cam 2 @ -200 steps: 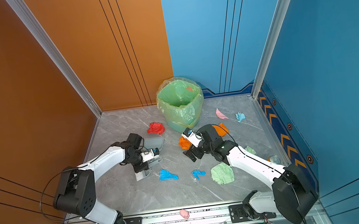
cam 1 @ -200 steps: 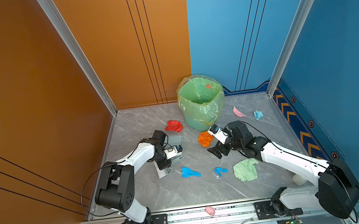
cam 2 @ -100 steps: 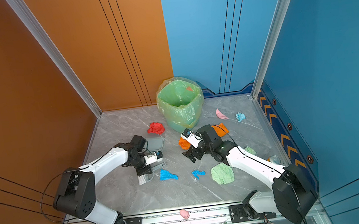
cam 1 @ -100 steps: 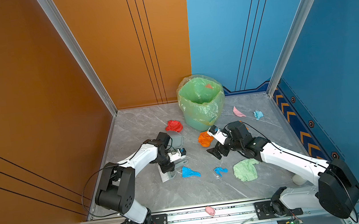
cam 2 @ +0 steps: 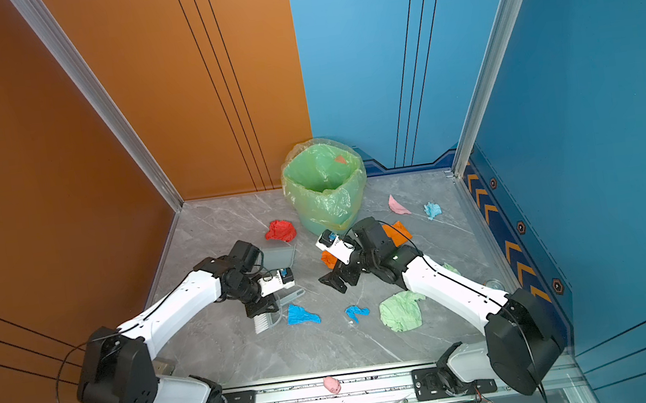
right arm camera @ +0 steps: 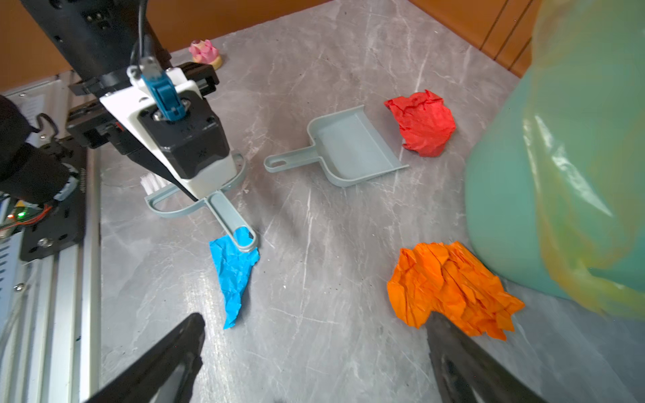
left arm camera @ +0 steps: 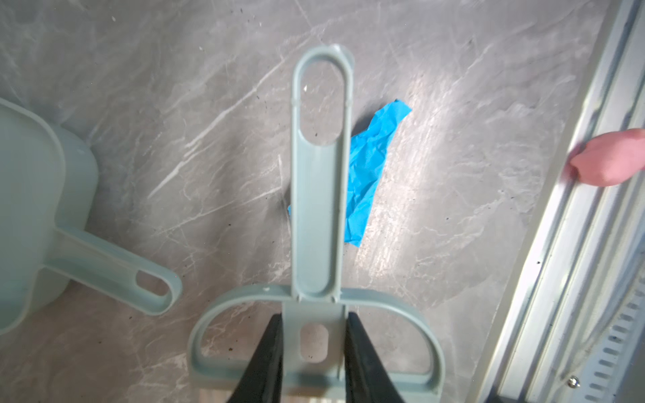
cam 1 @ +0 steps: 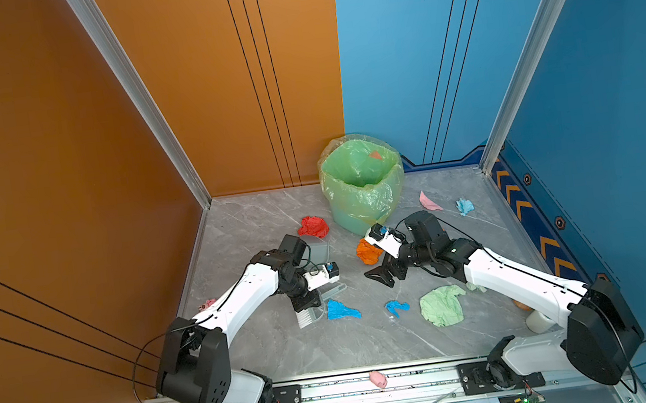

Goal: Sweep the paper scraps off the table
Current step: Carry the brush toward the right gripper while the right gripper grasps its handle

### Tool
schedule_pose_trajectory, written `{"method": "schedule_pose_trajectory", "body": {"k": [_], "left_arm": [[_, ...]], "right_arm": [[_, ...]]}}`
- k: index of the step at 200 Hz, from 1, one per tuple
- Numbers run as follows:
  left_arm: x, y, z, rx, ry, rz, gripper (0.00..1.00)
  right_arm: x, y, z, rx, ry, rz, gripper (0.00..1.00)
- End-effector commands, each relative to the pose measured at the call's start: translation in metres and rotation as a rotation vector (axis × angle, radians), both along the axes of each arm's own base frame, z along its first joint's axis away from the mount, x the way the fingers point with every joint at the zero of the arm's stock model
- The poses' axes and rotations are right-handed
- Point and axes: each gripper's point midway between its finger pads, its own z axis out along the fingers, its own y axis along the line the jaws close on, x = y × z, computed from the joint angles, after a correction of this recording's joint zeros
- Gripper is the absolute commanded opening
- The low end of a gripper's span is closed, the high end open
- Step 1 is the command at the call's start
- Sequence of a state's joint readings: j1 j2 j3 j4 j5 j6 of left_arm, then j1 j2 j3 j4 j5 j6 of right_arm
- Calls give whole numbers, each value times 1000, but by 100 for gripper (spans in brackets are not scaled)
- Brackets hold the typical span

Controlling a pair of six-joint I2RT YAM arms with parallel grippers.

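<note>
Paper scraps lie scattered on the grey table (cam 1: pixel 289 353): red (cam 1: pixel 313 226), orange (cam 1: pixel 368 251), bright blue (cam 1: pixel 341 310), a smaller blue one (cam 1: pixel 397 307), pale green (cam 1: pixel 443 305), pink (cam 1: pixel 429 201) and light blue (cam 1: pixel 464 206). My left gripper (left arm camera: pixel 314 315) is shut on a grey-green hand brush (left arm camera: pixel 319 209). Its white bristles (cam 1: pixel 306 319) hang a little above the table just left of the bright blue scrap (left arm camera: pixel 370 164). My right gripper (right arm camera: pixel 316 319) hangs open and empty above the table, right beside the orange scrap (right arm camera: pixel 450 286).
A matching dustpan (cam 1: pixel 317 251) lies behind the left arm, near the red scrap. The bin with the green liner (cam 1: pixel 363 185) stands at the back. A pink pig (cam 1: pixel 378 378) sits on the front rail, and a pink figurine (right arm camera: pixel 205 53) stands by the left wall.
My left arm has lifted the brush a little and moved it slightly to the right. The right arm has moved a little to the left.
</note>
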State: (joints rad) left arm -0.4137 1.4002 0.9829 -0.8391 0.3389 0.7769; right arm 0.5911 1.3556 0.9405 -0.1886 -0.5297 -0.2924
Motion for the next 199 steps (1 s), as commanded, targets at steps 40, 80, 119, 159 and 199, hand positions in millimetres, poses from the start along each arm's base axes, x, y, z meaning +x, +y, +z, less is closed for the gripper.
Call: {"method": "schedule_pose_trajectory", "body": {"k": [40, 80, 119, 159, 199], "left_arm": [[-15, -25, 53, -198, -65, -87, 0], [-12, -33, 71, -269, -96, -130, 0], [-8, -38, 80, -320, -108, -164, 0], [-7, -43, 87, -376, -104, -194, 0], [-6, -45, 85, -396, -83, -202, 0]], "right_arm": [[-27, 22, 19, 77, 77, 173, 100], [-35, 35, 27, 105, 81, 231, 100], [-41, 45, 27, 107, 88, 274, 100], [-44, 55, 31, 115, 58, 298, 100], [-53, 69, 36, 130, 38, 335, 100]]}}
